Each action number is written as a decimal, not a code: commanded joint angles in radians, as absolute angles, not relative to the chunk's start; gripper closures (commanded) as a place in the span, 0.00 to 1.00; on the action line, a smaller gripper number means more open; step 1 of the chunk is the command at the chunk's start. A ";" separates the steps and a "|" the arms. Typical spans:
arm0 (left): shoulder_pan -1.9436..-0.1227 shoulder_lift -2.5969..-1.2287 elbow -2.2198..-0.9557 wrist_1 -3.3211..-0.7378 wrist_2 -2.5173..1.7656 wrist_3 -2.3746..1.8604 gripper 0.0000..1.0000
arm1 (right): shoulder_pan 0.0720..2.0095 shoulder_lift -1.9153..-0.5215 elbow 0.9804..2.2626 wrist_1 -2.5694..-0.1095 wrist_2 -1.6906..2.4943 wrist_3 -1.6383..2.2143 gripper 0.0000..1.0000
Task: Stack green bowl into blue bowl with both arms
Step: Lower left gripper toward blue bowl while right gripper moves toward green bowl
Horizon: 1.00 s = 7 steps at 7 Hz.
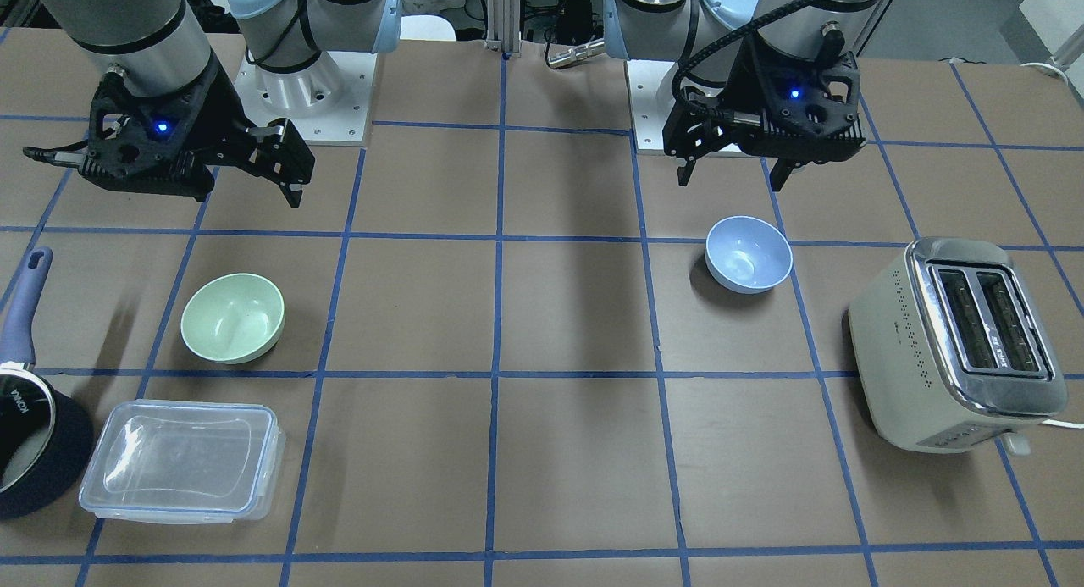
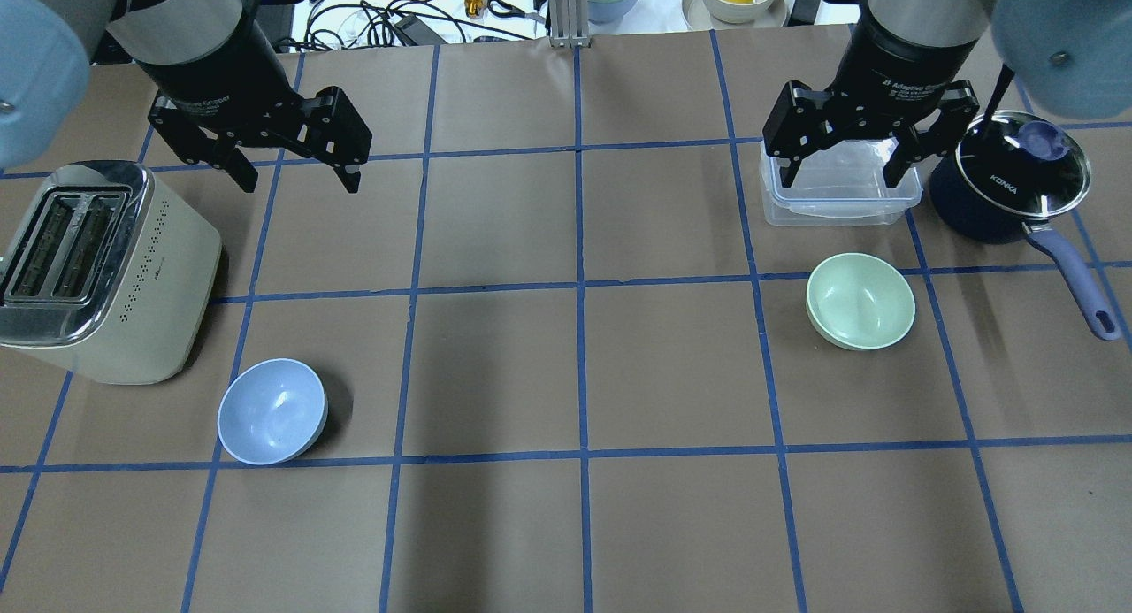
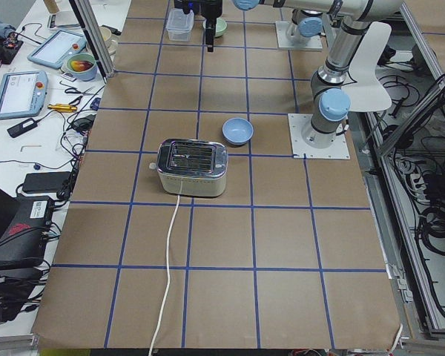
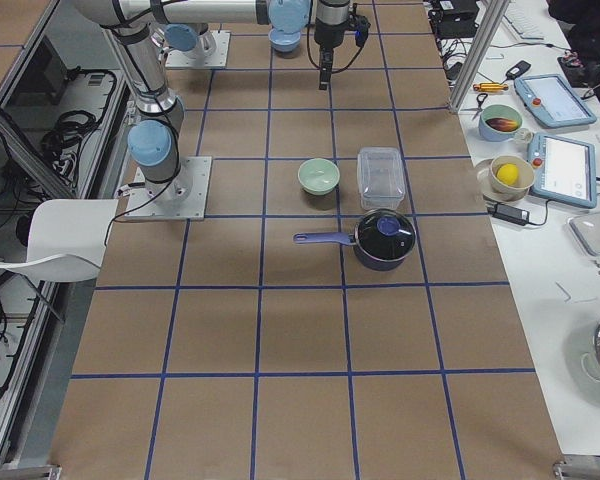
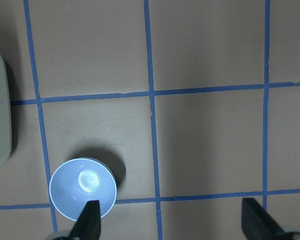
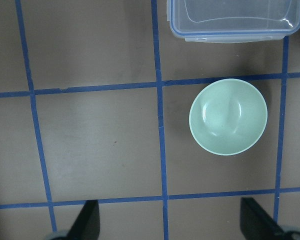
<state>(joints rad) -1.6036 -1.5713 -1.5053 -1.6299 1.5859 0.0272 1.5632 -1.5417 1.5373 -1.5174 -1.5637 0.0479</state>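
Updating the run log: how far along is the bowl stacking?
Done: nothing. The pale mint-green plastic bowl and the pale sky-blue plastic bowl sit far apart on the table, both empty. In hand: nothing; the left gripper and the right gripper hover open. Left: grasp the green bowl, carry it over, nest it in the blue one.

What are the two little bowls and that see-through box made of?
The green bowl and blue bowl look like matte plastic or melamine: even colour, soft dull sheen. The lidded box seems clear plastic; the table shows through it.
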 commanded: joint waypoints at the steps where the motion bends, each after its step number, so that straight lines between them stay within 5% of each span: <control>1: -1.598 -1.571 -1.503 -1.626 1.582 0.032 0.00 | 1.563 -1.542 1.537 -1.517 -1.568 0.048 0.00; 4: -1.595 -1.551 -1.535 -1.694 1.595 0.031 0.00 | 1.563 -1.542 1.539 -1.513 -1.568 0.048 0.00; 7: -1.505 -1.568 -1.841 -1.428 1.583 -0.018 0.00 | 1.516 -1.534 1.539 -1.537 -1.571 0.045 0.00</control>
<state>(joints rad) -1.5343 -1.5663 -1.7132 -1.5520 1.5829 -0.0070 1.5506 -1.5391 1.5376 -1.5238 -1.5695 0.0468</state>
